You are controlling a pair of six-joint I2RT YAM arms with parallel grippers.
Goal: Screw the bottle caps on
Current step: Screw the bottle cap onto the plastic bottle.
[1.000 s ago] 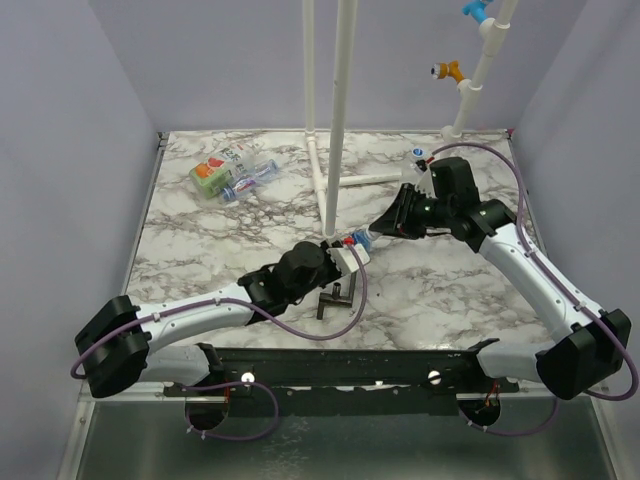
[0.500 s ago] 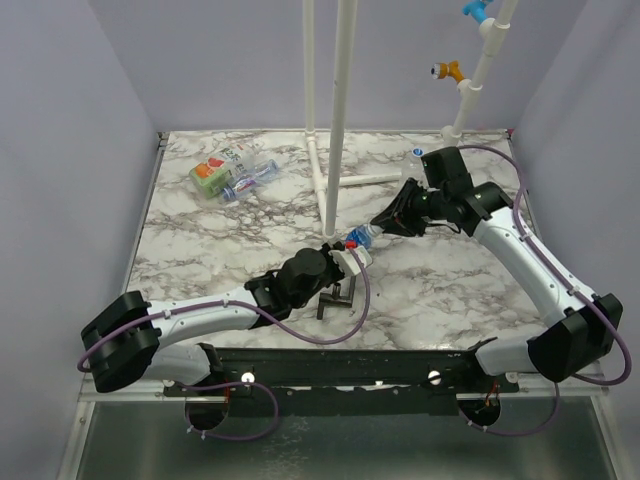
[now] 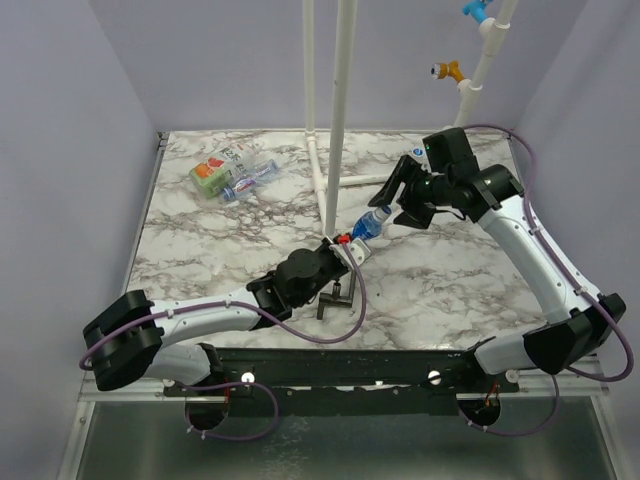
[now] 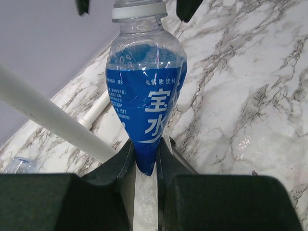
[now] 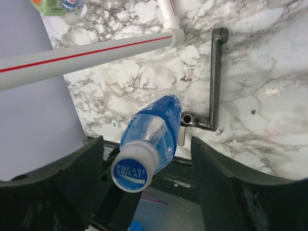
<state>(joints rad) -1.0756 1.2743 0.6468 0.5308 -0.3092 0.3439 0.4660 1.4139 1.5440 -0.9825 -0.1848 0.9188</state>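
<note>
Since the prior frame the right gripper (image 3: 403,203) had released and backed off the cap (image 5: 131,173) — jaws now wide, straddling it without touching. The left gripper (image 4: 144,166) was clamped narrow on the squashed base of the blue-labelled bottle (image 4: 144,96), neck tilted toward the right arm. Risk: cap possibly only part-threaded (could not verify) — another twist might spin the bottle in that thin pinch.
</note>
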